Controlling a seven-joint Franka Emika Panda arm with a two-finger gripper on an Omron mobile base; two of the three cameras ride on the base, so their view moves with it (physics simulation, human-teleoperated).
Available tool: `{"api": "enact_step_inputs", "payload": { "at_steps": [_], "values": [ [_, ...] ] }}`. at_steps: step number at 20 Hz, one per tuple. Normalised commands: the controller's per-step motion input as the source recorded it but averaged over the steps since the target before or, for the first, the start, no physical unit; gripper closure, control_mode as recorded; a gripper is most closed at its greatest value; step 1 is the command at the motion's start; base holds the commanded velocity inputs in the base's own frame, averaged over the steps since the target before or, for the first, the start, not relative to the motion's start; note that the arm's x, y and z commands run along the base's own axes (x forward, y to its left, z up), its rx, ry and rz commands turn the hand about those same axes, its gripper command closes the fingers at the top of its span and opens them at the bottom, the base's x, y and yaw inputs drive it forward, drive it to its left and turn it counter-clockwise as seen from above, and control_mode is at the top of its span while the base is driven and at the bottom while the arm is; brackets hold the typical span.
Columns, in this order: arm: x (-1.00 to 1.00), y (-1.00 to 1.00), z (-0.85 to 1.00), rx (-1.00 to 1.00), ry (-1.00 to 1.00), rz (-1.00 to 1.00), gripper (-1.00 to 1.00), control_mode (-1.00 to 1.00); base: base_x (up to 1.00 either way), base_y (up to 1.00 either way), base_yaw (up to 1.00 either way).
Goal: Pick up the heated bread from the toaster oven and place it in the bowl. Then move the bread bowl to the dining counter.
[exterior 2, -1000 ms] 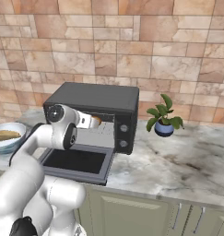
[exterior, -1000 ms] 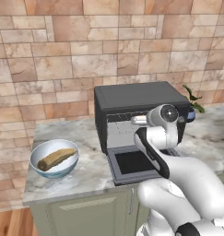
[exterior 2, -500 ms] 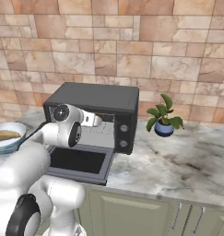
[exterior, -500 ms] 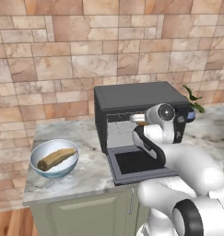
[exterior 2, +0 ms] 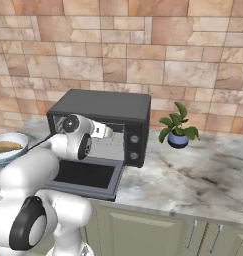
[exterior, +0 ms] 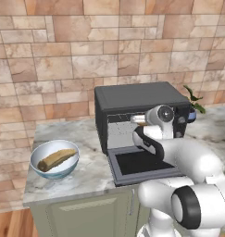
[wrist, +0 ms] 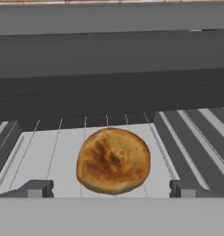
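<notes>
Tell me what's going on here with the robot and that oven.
The arm is reaching into the open toaster oven, whose door is dropped flat. From the hand view, the bread lies on the wire rack between the two fingertips of the gripper, which is open and not gripping it. The bowl waits on the counter left of the oven, with a long loaf already in it. A potted plant stands to the oven's right.
</notes>
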Motion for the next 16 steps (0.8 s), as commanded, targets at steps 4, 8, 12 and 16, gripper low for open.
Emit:
{"api": "enact_step_inputs", "payload": {
  "at_steps": [4,8,12,16],
  "values": [
    [0.04,-0.01,-0.11,0.00,0.00,0.00,-1.00,-1.00,0.00,0.00,0.00],
    [0.10,0.00,-0.13,-0.02,0.01,0.00,-1.00,-1.00,0.00,0.00,0.00],
    [0.16,0.00,-0.09,-0.01,0.02,0.00,-1.00,-1.00,0.00,0.00,0.00],
    [0.16,0.00,-0.05,0.00,0.01,0.00,-1.00,-1.00,0.00,0.00,0.00]
  ]
}}
